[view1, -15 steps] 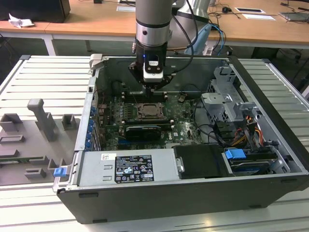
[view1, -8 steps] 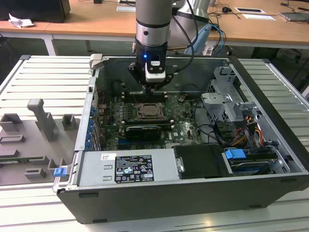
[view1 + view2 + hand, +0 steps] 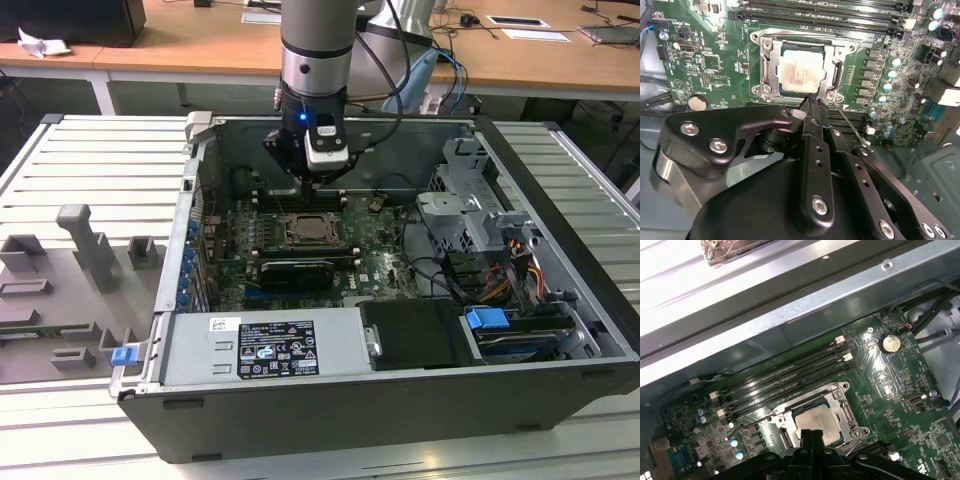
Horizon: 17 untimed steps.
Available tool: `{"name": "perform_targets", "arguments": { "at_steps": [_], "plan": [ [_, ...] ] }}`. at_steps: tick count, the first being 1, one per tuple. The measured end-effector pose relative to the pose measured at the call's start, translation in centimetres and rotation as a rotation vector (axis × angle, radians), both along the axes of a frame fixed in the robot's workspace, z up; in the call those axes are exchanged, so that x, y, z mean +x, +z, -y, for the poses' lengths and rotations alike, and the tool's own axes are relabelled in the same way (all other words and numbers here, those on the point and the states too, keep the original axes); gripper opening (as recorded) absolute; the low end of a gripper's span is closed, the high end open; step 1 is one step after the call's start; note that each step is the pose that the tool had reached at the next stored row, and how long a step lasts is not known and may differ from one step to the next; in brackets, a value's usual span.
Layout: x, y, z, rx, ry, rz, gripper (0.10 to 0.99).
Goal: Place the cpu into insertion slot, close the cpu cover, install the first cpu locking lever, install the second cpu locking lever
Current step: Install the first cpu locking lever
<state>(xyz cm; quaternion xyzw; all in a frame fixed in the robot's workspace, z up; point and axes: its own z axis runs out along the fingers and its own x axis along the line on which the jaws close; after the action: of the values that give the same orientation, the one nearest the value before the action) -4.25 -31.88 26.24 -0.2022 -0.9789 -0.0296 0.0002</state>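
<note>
In the exterior view, the gripper [image 3: 316, 190] is being held low inside the open computer case [image 3: 560, 330], just above the insertion slot [image 3: 309, 232] in the green circuit board [image 3: 380, 262]. In the second wrist view, its fingers [image 3: 811, 107] are being pressed together with nothing between them, tips at the slot's edge; the cpu [image 3: 801, 72] is being shown seated, framed by the lowered cpu cover [image 3: 771, 75]; a thin wire lever [image 3: 850, 126] is being seen angling away. In the first wrist view, the cpu [image 3: 815, 420] is being shown beside the long memory slots [image 3: 790, 375].
</note>
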Motion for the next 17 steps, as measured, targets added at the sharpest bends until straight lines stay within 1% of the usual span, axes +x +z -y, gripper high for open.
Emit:
{"name": "perform_targets", "arguments": {
  "at_steps": [9,14,17],
  "plan": [
    [0.0,0.0,0.0,0.0,0.079,0.0,0.106],
    [0.0,0.0,0.0,0.0,0.175,0.0001,0.106],
    [0.0,-0.01,0.0,-0.002,0.212,0.0033,0.106]
  ]
}}
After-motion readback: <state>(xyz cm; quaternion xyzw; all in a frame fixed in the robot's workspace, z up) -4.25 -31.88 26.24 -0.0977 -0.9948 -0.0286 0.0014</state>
